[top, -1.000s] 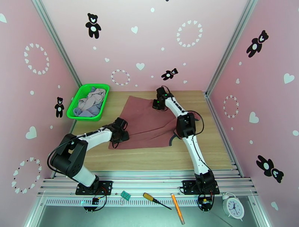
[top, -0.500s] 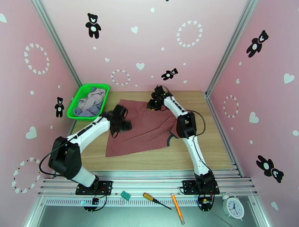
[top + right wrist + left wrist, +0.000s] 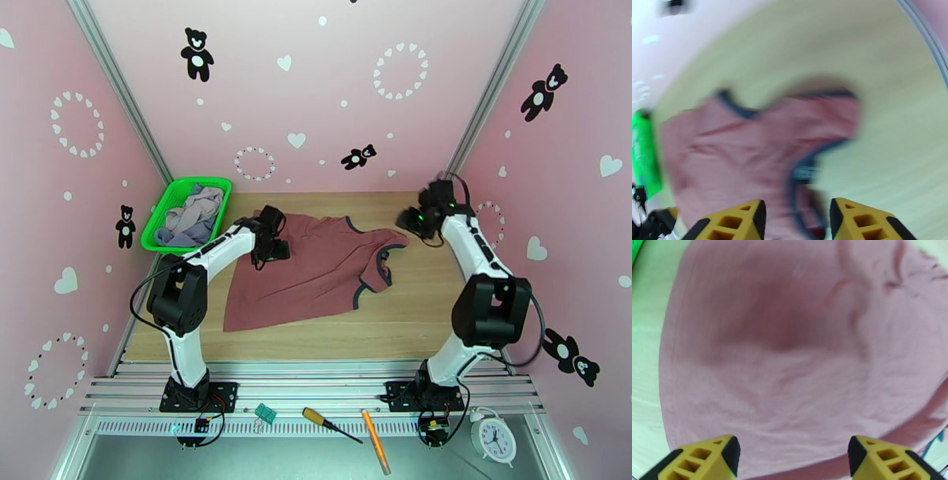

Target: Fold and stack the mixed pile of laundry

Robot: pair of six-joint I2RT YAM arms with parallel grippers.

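Rust-red top [image 3: 316,268], lying spread on the counter [image 3: 316,339] under the left gripper [image 3: 793,450] and beside the right gripper [image 3: 797,211], both spread and empty: laying-out step not yet complete, as the right end is still bunched and creased, so it next requires pulling straighter.

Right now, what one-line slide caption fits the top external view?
Rust-red cloth top with dark trim spread on wooden table, open left gripper over its far-left corner, open right gripper beside it.
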